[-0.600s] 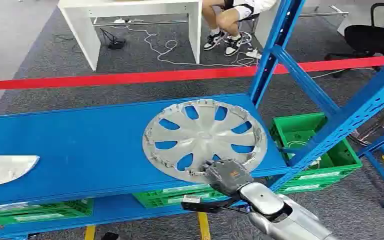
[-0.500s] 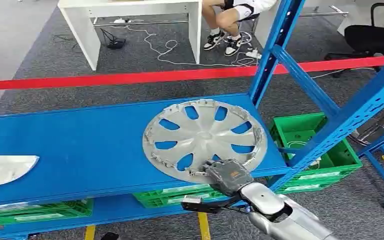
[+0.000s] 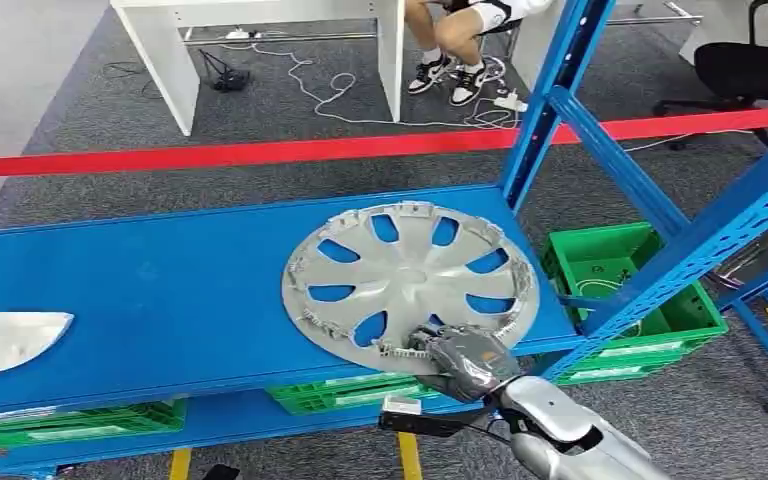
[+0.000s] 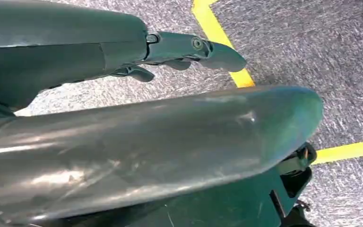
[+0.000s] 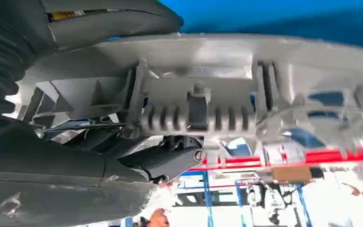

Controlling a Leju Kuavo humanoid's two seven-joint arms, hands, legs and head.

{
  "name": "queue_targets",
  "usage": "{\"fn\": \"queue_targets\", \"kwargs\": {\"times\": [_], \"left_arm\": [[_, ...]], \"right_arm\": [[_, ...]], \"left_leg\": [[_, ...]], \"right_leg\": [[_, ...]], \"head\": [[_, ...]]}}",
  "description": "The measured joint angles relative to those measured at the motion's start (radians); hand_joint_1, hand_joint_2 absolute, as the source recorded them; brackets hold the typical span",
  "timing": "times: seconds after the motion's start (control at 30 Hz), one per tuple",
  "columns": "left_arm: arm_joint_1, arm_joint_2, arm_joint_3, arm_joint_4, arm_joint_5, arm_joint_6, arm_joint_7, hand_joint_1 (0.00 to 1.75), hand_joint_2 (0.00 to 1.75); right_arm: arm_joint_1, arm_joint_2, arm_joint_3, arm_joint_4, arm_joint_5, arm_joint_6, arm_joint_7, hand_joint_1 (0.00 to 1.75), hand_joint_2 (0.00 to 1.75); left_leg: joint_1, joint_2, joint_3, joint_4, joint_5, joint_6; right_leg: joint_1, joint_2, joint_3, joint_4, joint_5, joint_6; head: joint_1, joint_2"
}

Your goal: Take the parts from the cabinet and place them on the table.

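Shifted slightly rightward, right hand (image 3: 470, 362) grips hubcap's (image 3: 410, 280) near rim on shelf (image 3: 160, 290).

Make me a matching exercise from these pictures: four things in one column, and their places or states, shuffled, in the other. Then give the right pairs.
Things:
1. hubcap
2. right hand
3. green crate
4. red tape

Places or states:
A. a stripe across the grey floor beyond the rack
B. lying flat on the blue shelf
C. on the floor, behind the blue upright
D. at the hubcap's near rim, fingers under it

Pairs: 1-B, 2-D, 3-C, 4-A
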Motion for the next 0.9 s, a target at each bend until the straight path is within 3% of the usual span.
{"fn": "queue_targets", "kwargs": {"times": [0.2,0.43,0.6,0.77,0.9], "left_arm": [[0.0,0.0,0.006,0.0,-0.003,0.0,-0.003,0.0,0.0],[0.0,0.0,0.011,0.0,-0.007,0.003,-0.01,0.0,0.0],[0.0,0.0,0.013,0.0,-0.014,0.003,-0.015,0.0,0.0],[0.0,-0.002,0.014,0.0,-0.023,0.005,-0.016,0.0,0.0],[0.0,-0.003,0.014,0.0,-0.023,0.006,-0.016,0.0,0.0]], "right_arm": [[0.045,-0.006,-0.041,-0.064,-0.063,-0.001,-0.032,1.75,1.75],[0.122,-0.003,-0.129,-0.165,-0.313,-0.019,-0.164,1.75,1.75],[0.175,0.016,-0.202,-0.243,-0.444,0.02,-0.219,1.75,1.75],[0.221,0.055,-0.278,-0.312,-0.643,0.11,-0.269,1.75,1.75],[0.239,0.077,-0.312,-0.339,-0.69,0.134,-0.275,1.75,1.75]], "left_leg": [[0.0,0.0,-0.003,0.0,0.0,0.0],[0.0,0.0,-0.004,0.0,0.0,0.0],[0.0,0.0,-0.004,0.0,0.0,0.0],[0.0,0.0,-0.003,0.0,0.0,0.0],[0.0,0.0,-0.003,0.0,0.0,0.0]], "right_leg": [[0.0,0.0,-0.003,0.0,0.0,0.0],[0.0,-0.001,-0.003,0.0,0.0,0.0],[0.0,-0.001,-0.003,0.0,0.0,0.0],[0.0,-0.001,-0.003,0.0,0.0,0.0],[0.0,0.0,-0.003,0.0,0.0,0.0]], "head": [[0.0,0.0],[0.0,0.0],[0.0,0.0],[0.0,0.0],[0.0,0.0]]}}
